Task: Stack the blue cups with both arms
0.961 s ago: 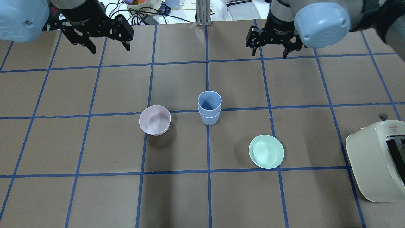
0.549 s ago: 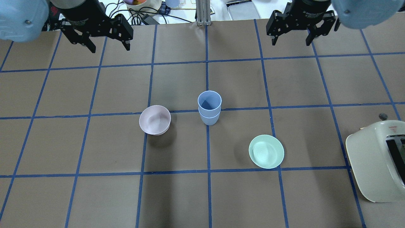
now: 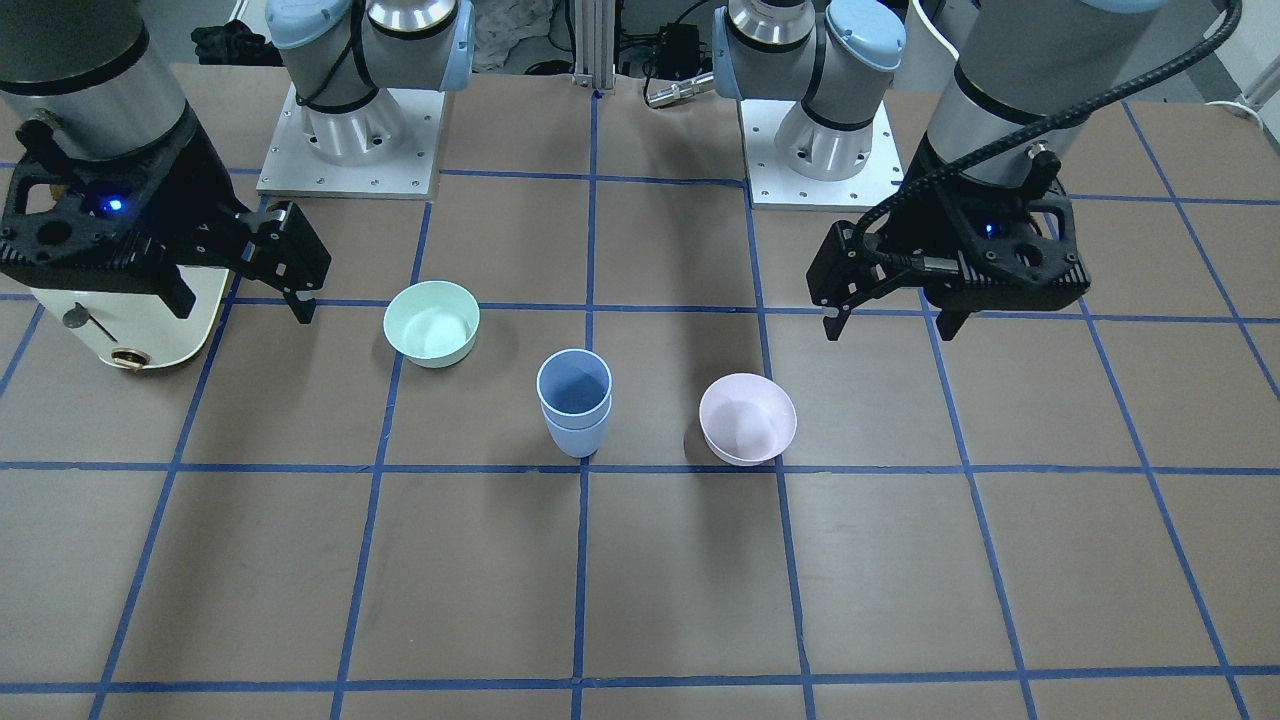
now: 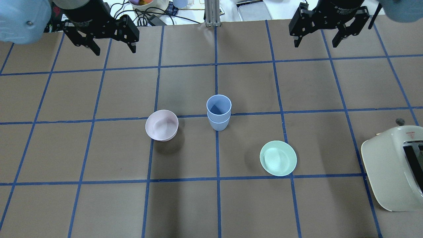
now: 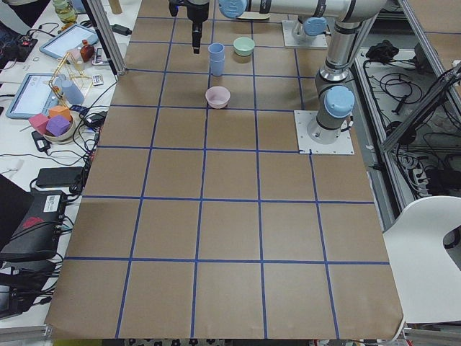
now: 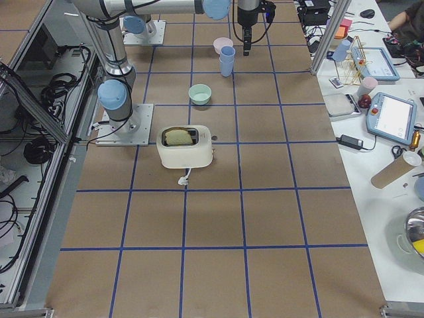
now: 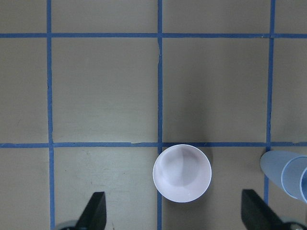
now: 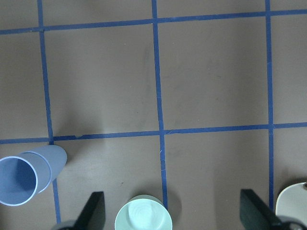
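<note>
Blue cups [image 4: 218,114]: one nested inside the other, upright at the middle of the table [image 4: 99,205], between the pink bowl [image 4: 161,125] and the mint-green bowl [image 4: 278,158], touching neither. Left gripper [image 4: 115,49] and right gripper [image 4: 315,43] hang well apart from the stack, towards the table's far side. Both have their jaws spread and hold nothing.

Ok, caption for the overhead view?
Blue cups stacked mid-table between pink bowl and green bowl; left gripper and right gripper open, empty.
</note>
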Robot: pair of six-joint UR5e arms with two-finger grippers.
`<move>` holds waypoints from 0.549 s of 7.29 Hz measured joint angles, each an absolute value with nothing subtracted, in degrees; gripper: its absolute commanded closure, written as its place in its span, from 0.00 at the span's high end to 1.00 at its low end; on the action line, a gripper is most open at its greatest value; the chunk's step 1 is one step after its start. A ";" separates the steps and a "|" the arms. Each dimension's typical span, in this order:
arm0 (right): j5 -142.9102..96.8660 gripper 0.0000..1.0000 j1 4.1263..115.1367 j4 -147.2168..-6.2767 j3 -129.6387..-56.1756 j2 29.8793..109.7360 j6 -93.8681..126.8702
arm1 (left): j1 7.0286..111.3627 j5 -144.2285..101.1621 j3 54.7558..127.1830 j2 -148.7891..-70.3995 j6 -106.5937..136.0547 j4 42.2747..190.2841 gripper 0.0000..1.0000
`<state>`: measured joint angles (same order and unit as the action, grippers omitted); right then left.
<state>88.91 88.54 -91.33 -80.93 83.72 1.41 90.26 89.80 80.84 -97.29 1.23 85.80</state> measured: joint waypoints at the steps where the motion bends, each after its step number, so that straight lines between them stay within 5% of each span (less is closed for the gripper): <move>1: 88.88 1.00 88.71 -90.88 -81.18 83.87 1.55 | 90.26 89.77 80.85 -97.29 1.25 85.86 1.00; 4: 88.82 1.00 88.79 -90.64 -81.72 83.96 1.54 | 90.30 89.77 80.72 -97.24 1.70 87.26 1.00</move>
